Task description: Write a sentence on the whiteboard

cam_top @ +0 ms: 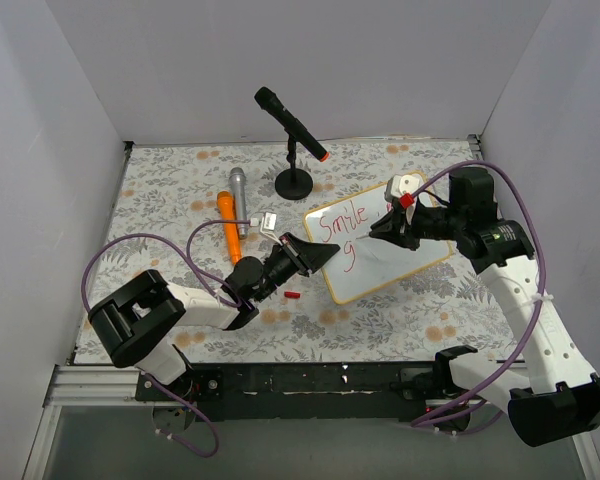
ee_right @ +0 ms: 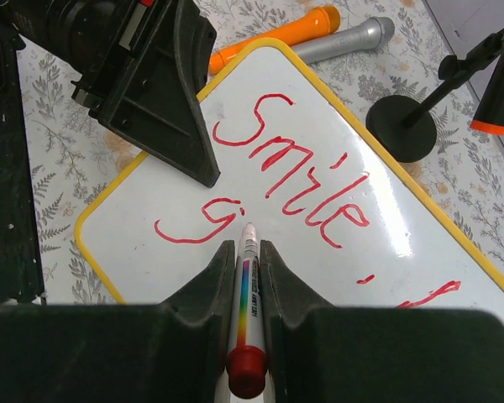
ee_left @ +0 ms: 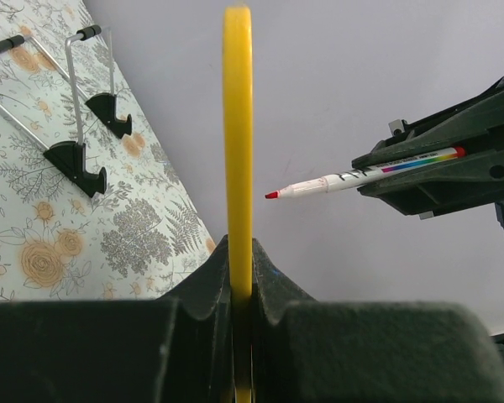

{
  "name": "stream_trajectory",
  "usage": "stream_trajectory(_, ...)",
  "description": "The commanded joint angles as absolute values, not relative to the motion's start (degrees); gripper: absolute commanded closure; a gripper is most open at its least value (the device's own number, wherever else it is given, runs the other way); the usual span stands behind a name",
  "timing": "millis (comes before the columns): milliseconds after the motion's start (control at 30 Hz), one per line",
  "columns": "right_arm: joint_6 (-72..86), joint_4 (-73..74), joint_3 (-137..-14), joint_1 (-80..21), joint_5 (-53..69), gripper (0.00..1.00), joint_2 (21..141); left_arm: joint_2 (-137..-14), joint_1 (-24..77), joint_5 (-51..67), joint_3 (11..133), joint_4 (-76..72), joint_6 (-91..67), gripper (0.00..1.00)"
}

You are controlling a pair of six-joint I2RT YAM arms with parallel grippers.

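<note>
left hand (cam_top: 315, 255) is clamped tight on the yellow rim of the whiteboard (cam_top: 395, 265), pinching its left edge; from the left wrist view the rim (ee_left: 238, 126) runs straight up out of the closed fingers (ee_left: 210, 285). the board sits right of centre on the floral desk (cam_top: 160, 200), angled, between the two arms. right hand (cam_top: 388, 228) is closed around a red marker (ee_right: 248, 285), red cap at the rear, tip pointing down at the board face (ee_right: 126, 227). the sentence so far: "smile" (ee_right: 294, 168) on the top line, a single "g" (ee_right: 197, 227) below it. the tip hovers just beside that "g", and the left wrist view shows a slim gap. behind the board are an orange microphone (cam_top: 228, 225), a silver one (cam_top: 238, 190) and a black microphone on a stand (cam_top: 292, 125).
</note>
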State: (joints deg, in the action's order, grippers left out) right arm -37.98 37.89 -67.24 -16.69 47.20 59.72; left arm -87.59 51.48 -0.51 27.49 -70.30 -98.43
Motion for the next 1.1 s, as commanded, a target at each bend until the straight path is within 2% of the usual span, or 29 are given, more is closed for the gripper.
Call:
stream_trajectory(0,-36.21,34.54,-68.29,-17.05,46.84,0.99,60.12,-86.66,51.24,-1.76,30.32,-93.16,-99.67,1.00)
stream_trajectory(1067,-37.53,36.03,-63.11,-17.58,45.70,0.99,60.03,-86.84,51.24,-1.93,31.38,-93.78,-99.58,1.00)
